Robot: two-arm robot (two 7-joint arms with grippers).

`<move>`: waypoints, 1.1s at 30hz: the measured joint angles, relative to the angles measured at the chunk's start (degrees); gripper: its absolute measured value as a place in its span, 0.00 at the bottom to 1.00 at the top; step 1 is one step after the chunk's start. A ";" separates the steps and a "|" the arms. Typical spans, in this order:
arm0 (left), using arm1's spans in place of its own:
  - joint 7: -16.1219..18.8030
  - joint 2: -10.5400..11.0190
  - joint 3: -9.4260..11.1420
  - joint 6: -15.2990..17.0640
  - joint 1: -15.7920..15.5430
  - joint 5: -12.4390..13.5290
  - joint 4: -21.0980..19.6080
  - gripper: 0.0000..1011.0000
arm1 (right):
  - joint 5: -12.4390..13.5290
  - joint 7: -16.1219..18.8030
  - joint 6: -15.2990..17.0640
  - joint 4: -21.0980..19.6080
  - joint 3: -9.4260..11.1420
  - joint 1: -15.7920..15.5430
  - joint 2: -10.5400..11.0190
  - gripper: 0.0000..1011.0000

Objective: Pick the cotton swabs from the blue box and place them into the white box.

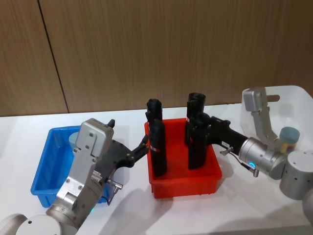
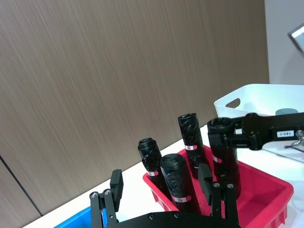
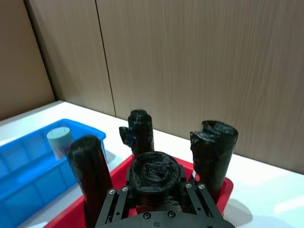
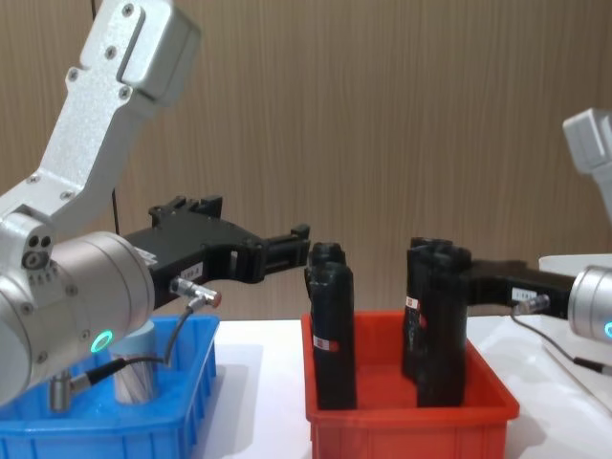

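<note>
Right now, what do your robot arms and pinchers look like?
Both arms are silver-grey metal with boxy and rounded segments. Each wrist joint has a glowing teal ring and thin cables. The left gripper and right gripper are black, with slim jointed fingers. The right gripper's black body carries a small white label.

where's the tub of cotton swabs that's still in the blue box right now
The tub of cotton swabs stands upright in the blue box on the robot's left, at its far end, behind the left arm and left of the red bin.
</note>
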 joint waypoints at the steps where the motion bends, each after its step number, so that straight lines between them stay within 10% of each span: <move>1: 0.00 0.00 0.00 0.00 0.00 0.00 0.00 0.99 | 0.11 -0.11 0.24 -0.84 0.04 -0.34 0.14 0.46; 33: 0.00 0.00 0.00 0.00 0.00 0.00 0.00 0.99 | 1.17 -16.38 11.71 -39.67 4.67 -14.18 8.22 0.36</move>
